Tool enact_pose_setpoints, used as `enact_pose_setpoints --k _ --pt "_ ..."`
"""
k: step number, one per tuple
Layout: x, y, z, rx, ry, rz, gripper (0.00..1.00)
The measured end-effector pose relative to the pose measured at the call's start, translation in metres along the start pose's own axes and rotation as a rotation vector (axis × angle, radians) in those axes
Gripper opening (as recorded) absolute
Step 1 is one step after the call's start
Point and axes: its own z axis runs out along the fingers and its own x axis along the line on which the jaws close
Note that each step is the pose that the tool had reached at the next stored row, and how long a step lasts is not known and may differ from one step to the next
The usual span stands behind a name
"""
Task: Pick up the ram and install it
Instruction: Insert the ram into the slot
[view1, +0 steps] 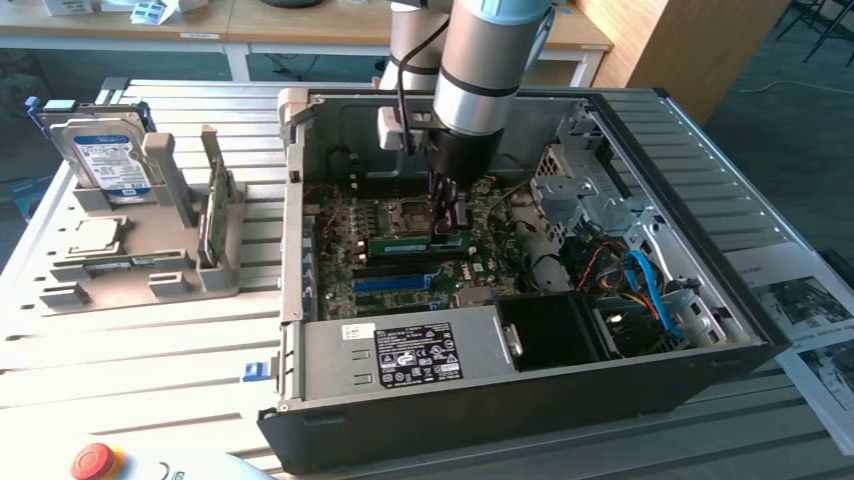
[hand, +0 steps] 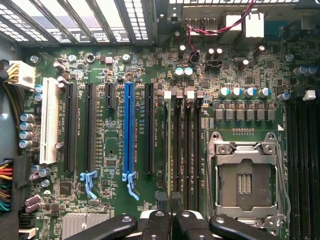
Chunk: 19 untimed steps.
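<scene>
My black claw (view1: 450, 230) is clamped on the ram (view1: 400, 243), a thin green stick held on edge over the long dark slots (hand: 184, 150) just beside the square steel socket (hand: 246, 182) on the green board (hand: 115, 65).

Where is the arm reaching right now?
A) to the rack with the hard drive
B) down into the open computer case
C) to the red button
B: the arm reaches down inside the open computer case, ending just above the motherboard.
</scene>
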Motion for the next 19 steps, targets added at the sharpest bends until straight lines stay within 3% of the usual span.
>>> enact_pose_setpoints --k 2,12,14,19 --pt "-0.0001 0.0004 0.0002 0.0028 -0.0004 0.000 0.12" --pt "-0.0001 0.0010 0.0021 0.0047 0.0000 0.000 0.12" --pt "-0.0003 0.0021 0.0055 0.0111 -0.0005 0.000 0.12" --pt "-0.0003 0.0024 0.0064 0.0123 -0.0006 0.001 0.12"
